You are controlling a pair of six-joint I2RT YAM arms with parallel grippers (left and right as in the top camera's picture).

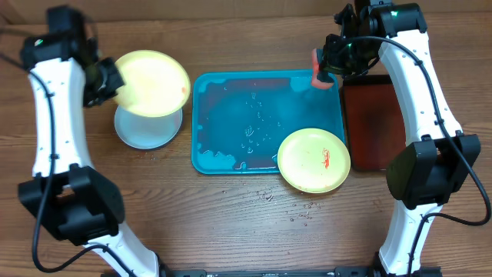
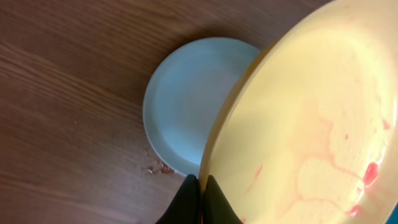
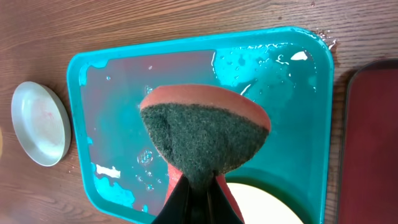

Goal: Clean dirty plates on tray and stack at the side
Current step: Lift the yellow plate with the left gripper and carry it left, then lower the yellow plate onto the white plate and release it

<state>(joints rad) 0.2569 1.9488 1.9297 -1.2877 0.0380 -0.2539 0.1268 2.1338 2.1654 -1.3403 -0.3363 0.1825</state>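
Left end effector (image 1: 108,78) clamps a yellow-green round plate (image 1: 151,83) over the white round plate (image 1: 146,132) left of the teal plastic tray (image 1: 231,115), likely to stack it; right end effector (image 3: 198,186) clamps a green-faced sponge (image 3: 202,140).

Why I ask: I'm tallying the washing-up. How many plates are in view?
3. The left gripper holds a smeared yellow-green plate tilted over a white plate left of the tray; a second yellow-green plate lies across the tray's near right corner. None seems hidden.
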